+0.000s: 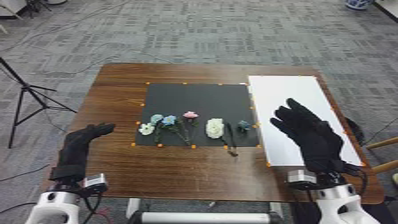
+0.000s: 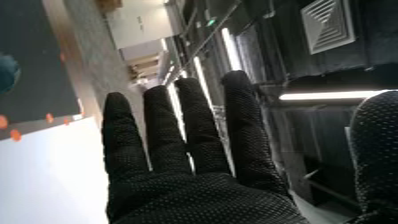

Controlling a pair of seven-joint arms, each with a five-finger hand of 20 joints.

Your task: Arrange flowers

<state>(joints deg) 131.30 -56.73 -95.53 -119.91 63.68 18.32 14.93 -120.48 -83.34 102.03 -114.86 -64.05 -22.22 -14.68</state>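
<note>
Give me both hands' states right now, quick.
Left hand: open, fingers relaxed, holding nothing.
Right hand: open, fingers straight, holding nothing.

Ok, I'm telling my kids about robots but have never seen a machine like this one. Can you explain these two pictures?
This is a two-armed robot whose left hand and right hand wear black fabric gloves. One picture looks forward and down from its head. The other comes from a camera on the right wrist, looking along that hand's straight fingers.

In the head view, a brown wooden table carries a black mat and, to its right, a white sheet. Across the mat lie a small white flower, blue flowers, a pink flower, a larger white flower and a small bluish flower.

Neither hand holds anything: the left is off to the mat's left, and the right appears over the white sheet.
</note>
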